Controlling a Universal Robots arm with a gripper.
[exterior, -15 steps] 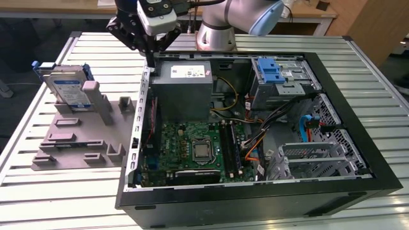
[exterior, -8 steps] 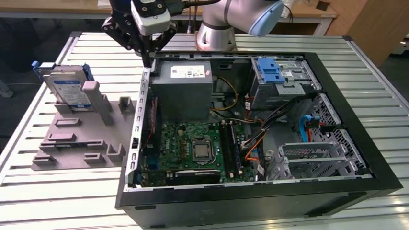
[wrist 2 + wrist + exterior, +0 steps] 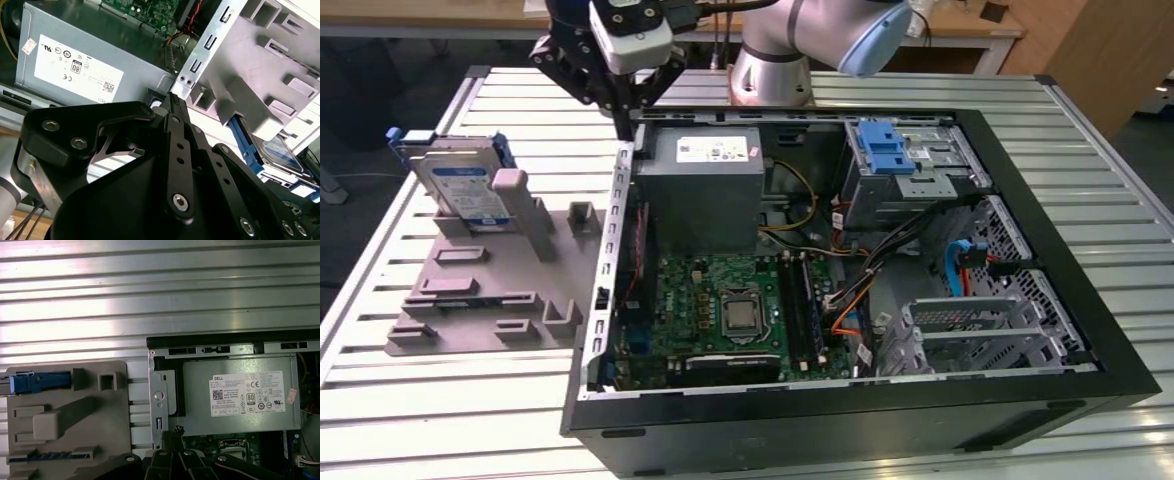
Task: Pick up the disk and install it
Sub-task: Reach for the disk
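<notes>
The disk (image 3: 460, 185) stands on edge in a slot of the grey holder plate (image 3: 480, 290), at the exterior view's left of the open computer case. It is silver with a white-and-blue label and a blue rail frame. The second wrist view catches its blue frame and label (image 3: 277, 150), and the first wrist view sees the disk (image 3: 40, 382) edge-on from above. My gripper (image 3: 624, 122) hangs above the case's back corner, to the exterior view's right of the disk and apart from it. Its black fingers (image 3: 172, 107) meet at one tip (image 3: 177, 430) and hold nothing.
The black computer case (image 3: 854, 420) lies open on the slatted metal table (image 3: 427, 420). Inside are the grey power supply box (image 3: 700, 190), the green motherboard (image 3: 734, 310), a drive bay with a blue latch (image 3: 887, 150) and a metal drive cage (image 3: 961, 320). The arm's base (image 3: 767, 70) stands behind the case.
</notes>
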